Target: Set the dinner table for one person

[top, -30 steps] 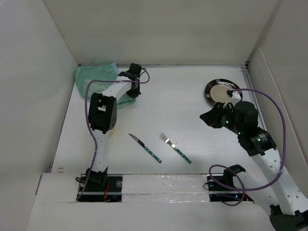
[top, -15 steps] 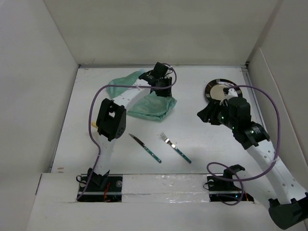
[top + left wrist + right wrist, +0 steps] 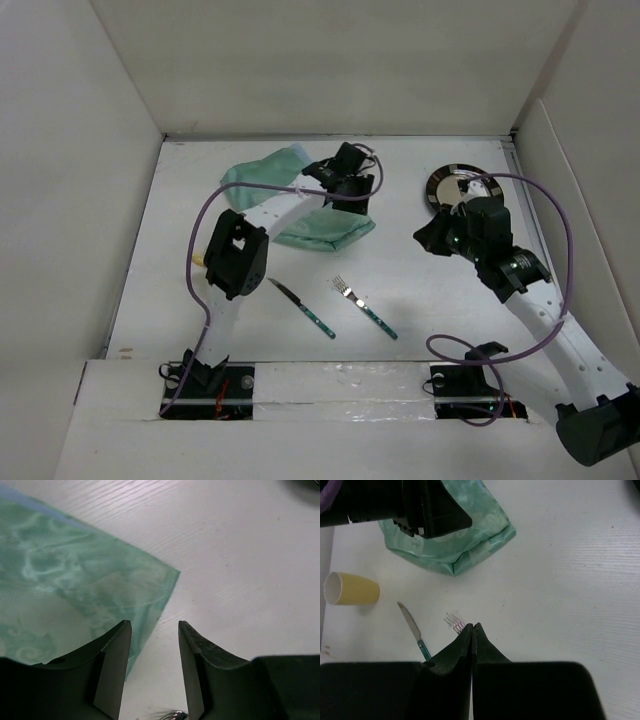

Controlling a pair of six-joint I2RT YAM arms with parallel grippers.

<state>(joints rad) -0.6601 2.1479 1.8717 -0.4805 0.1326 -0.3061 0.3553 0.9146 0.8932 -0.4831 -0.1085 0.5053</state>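
The dinner table (image 3: pixel 440 320) is a white tabletop between white panels. A mint-green patterned cloth (image 3: pixel 310 225) lies rumpled at the far middle; its corner (image 3: pixel 75 580) lies under my left gripper (image 3: pixel 154 632), which hovers open just above it with nothing between the fingers. In the top view the left gripper (image 3: pixel 357 198) is over the cloth's right end. My right gripper (image 3: pixel 472 627) is shut and empty above bare table. It points toward the fork (image 3: pixel 454 622), and in the top view the right gripper (image 3: pixel 424 240) is below-left of the plate (image 3: pixel 460 188).
A green-handled knife (image 3: pixel 301 307) and fork (image 3: pixel 365 307) lie side by side near the front middle. A yellow cup (image 3: pixel 350 589) stands upright left of the knife, mostly hidden behind the left arm in the top view. The shiny dark-rimmed plate sits far right.
The left gripper dragged the cloth from the far left corner toward the middle, then opened and let it go. The right gripper opened briefly, closed again and shifted slightly left.
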